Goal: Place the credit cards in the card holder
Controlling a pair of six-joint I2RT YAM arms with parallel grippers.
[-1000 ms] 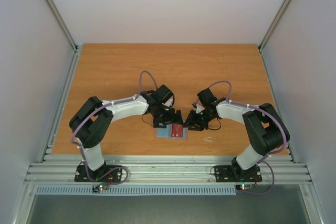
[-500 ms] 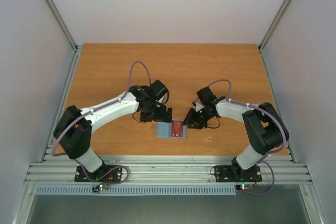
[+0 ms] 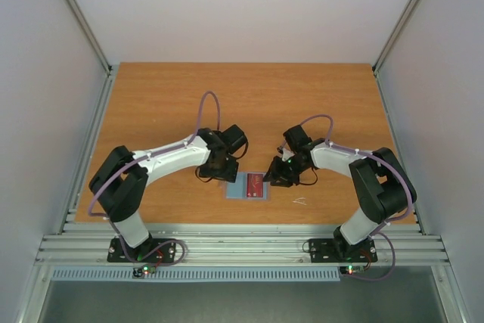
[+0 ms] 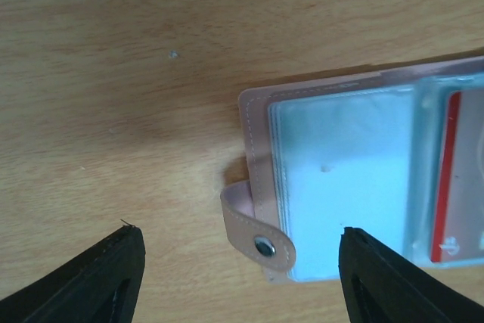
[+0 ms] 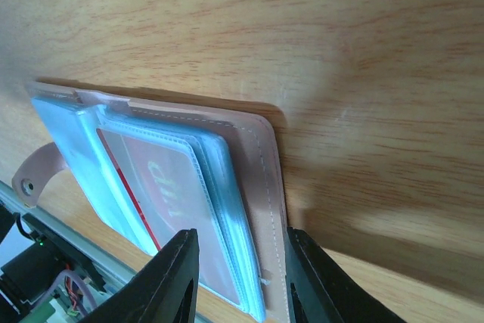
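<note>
- Top view: seeing card holder (image 3: 240,187) lying open and flat on worktop (image 3: 151,96), near front edge, midway between both end effectors.
- Spotted one red card (image 3: 257,184) on holder's right half and a white scrap (image 3: 300,201) on the wood just right of holder, apart from it.
- Reading left arm as elbow folded back toward its base, forearm angled inward to centre, wrist pitched down; left end effector (image 3: 227,177) just beside holder's left edge.
- Reading right arm as mirror pose: elbow out right, forearm reaching inward, right end effector (image 3: 274,180) down at holder's right edge.
- Left wrist view: looking straight down on holder's left half (image 4: 333,156), clear sleeve up, snap strap (image 4: 253,232) curling off its left edge, red card (image 4: 451,179) showing at right.
- Left end effector (image 4: 238,231) released: fingers (image 4: 106,277) spread wide, strap lying in the gap, nothing pinched.
- Right wrist view: looking along holder (image 5: 261,179) at a shallow angle, red card (image 5: 166,202) inside top sleeve.
- Right end effector (image 5: 240,240) part-way closed, jaws astride holder's near edge, sleeves and cover in the gap; can't tell whether clamping or only straddling.
</note>
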